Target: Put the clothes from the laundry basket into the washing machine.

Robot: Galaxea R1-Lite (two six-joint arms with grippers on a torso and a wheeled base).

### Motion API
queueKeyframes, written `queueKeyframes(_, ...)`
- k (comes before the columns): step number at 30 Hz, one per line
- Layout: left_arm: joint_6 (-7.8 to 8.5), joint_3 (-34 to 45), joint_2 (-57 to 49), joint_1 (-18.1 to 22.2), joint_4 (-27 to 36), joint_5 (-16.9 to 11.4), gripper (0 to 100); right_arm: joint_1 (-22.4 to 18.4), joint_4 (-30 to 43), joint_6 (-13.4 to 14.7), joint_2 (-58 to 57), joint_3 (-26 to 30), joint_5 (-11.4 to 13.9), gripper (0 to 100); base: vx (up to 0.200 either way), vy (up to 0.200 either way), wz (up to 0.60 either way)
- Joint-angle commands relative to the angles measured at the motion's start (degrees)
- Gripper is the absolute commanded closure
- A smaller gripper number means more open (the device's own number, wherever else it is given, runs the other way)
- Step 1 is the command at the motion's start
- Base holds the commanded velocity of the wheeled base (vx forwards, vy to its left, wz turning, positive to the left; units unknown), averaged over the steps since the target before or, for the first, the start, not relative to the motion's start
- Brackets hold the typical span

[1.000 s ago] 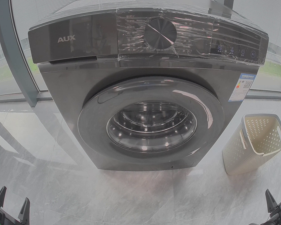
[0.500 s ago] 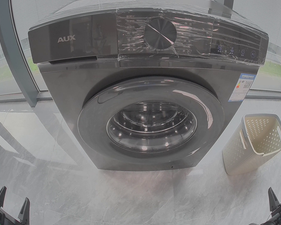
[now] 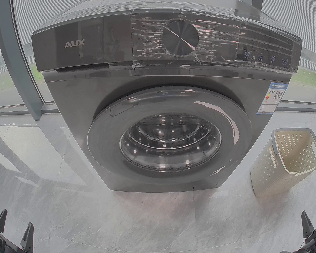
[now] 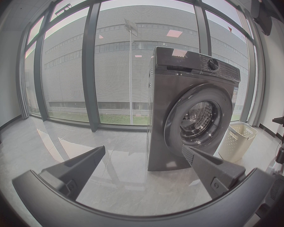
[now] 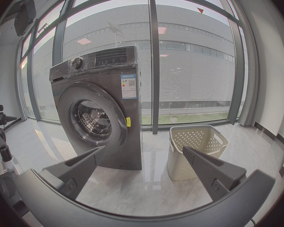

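Left end effector [image 3: 14, 225]: fingers spread wide, nothing between them, touching nothing. It hangs low over the floor [image 3: 158, 218], well short of the washing machine [image 3: 77, 99]. Right end effector [image 3: 312, 213]: same state, released and empty, low on the robot's right, near the laundry basket [image 3: 263, 173] but apart from it.

The basket stands upright on the floor just beside the washer's right flank. What shows of its inside is bare perforated wall. The bottom is hidden from every angle, so I can't tell whether clothes lie down there.

The washer door [image 3: 105, 137] is shut, with shiny drum steel behind the glass. I can't make out which side the latch is on.

Handling, my read: clothes will be light, limp and a bit slippery. They won't hold shape, so pinch a bunched fold from the top of the pile rather than a single edge (an edge grip lets the rest trail). Trailing cloth could snag on the basket's holes or rim and tip the basket, which looks light plastic.

The door is rigid and has to be swung open before anything goes in. The right arm is the nearer one for the basket.
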Motion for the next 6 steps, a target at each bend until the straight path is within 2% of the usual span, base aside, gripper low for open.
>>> queueKeyframes(1, -0.01, 0.8, -0.7, 0.0, 0.0, 0.0, 0, 0.0, 0.0, -0.3, -0.7, 1.0, 0.0, 0, 0.0, 0.0, 0.0)
queueKeyframes(6, 0.34, 0.8, -0.7, 0.0, 0.0, 0.0, 0, 0.0, 0.0, -0.3, -0.7, 1.0, 0.4, 0, 0.0, 0.0, 0.0)
